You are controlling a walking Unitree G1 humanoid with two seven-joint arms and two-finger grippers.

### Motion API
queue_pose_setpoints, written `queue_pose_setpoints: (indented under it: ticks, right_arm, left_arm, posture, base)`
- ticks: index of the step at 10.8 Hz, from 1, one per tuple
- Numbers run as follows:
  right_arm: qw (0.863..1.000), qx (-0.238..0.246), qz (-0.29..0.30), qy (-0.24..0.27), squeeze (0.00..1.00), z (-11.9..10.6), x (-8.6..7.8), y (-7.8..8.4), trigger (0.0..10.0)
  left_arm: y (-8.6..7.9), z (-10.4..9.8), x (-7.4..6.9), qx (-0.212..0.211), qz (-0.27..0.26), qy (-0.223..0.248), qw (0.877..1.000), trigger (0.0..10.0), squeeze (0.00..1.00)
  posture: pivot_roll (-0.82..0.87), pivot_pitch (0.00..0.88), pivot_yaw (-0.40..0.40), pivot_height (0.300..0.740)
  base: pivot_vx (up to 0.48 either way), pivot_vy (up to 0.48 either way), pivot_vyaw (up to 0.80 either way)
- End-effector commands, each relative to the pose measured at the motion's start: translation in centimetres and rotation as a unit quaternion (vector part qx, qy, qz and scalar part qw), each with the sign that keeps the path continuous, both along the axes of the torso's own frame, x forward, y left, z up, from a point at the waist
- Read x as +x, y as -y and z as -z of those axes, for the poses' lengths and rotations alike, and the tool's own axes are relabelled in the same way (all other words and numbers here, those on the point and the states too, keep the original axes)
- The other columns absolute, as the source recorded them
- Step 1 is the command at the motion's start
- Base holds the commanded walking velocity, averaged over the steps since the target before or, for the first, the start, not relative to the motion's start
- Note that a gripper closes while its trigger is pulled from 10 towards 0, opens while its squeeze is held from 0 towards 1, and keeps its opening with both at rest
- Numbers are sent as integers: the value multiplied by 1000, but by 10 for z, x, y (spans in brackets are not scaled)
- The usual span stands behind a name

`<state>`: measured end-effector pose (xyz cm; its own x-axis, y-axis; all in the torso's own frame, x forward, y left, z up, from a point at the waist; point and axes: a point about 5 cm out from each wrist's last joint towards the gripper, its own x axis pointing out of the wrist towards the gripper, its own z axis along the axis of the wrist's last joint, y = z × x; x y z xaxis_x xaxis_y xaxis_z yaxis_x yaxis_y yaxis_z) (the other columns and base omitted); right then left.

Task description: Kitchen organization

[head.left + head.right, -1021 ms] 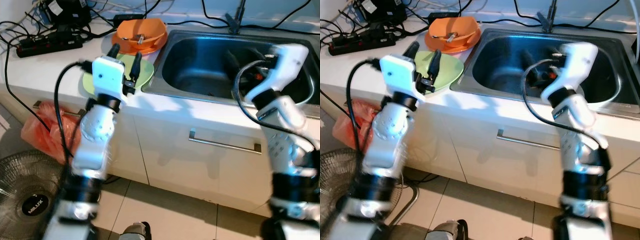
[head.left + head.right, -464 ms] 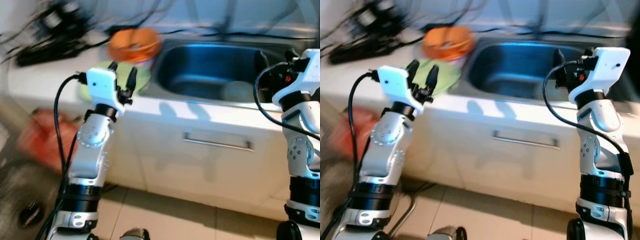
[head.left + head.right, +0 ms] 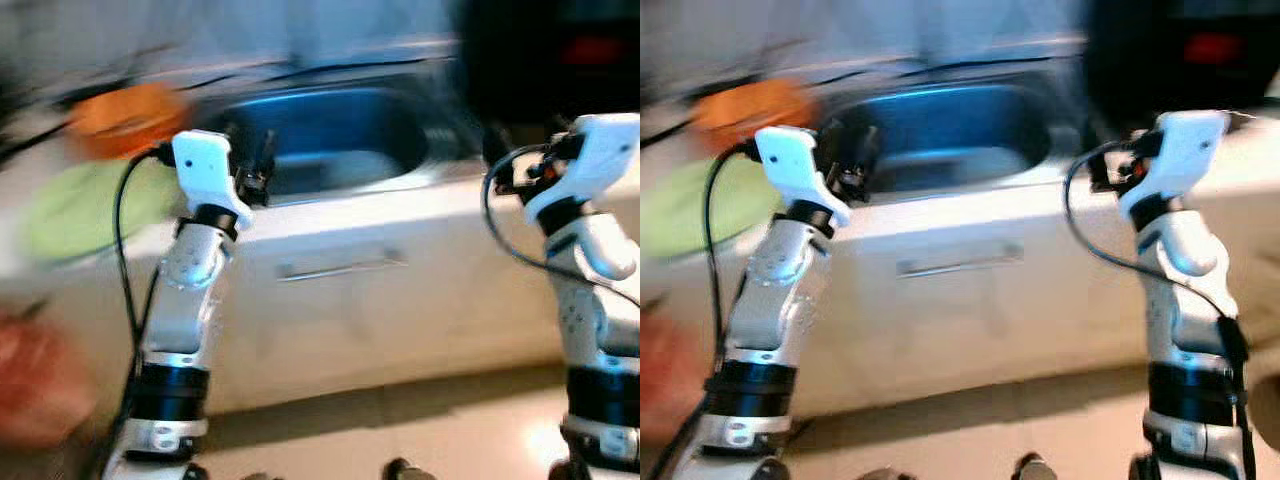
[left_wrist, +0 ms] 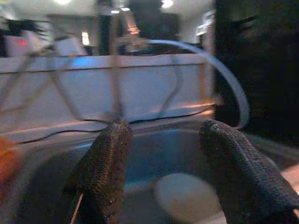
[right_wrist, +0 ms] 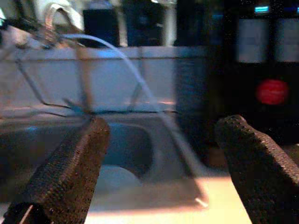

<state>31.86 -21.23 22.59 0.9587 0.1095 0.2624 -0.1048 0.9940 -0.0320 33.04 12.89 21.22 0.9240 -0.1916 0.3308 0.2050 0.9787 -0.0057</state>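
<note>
Two grippers of mine hang raised before the counter, both empty with fingers spread wide. My left gripper (image 4: pixel 163 172) points out over the steel sink (image 3: pixel 330 120), where a pale round dish (image 4: pixel 187 198) lies on the basin floor. My right gripper (image 5: pixel 163 172) hovers at three o'clock of the sink. At nine o'clock sit a green plate (image 3: pixel 75 205) and an orange bowl (image 3: pixel 125 110), blurred.

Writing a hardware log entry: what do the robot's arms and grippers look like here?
Two silver jointed arms with black bands low down and white wrist housings. A black cable loops along each. The left gripper and right gripper each have two long black fingers with knurled pads.
</note>
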Motion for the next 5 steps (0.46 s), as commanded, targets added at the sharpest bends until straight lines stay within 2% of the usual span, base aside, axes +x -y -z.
queue_pose_setpoints:
  ticks: [1,2,3,5]
  right_arm:
    - [1000,-10,-11,7,0,-3,-2,-6,10000]
    - [999,-33,-21,3,0,-3,-4,-3,10000]
    - [999,-46,-26,1,0,-5,-3,1,10000]
    - [998,-53,-30,4,0,-7,-1,0,10000]
  left_arm:
    - [-5,3,-3,0,-6,-8,1000,10000,0]
    - [-8,9,-5,11,4,-22,1000,10000,0]
    - [-15,10,-1,15,-3,-32,999,10000,0]
    - [-21,2,8,5,-24,-29,999,10000,0]
  posture:
    - [-9,0,83,740]
    - [-14,0,88,740]
    - [-16,0,96,740]
    - [-17,0,105,740]
  base:
    - [0,0,0]
    - [0,0,0]
    - [0,0,0]
    - [0,0,0]
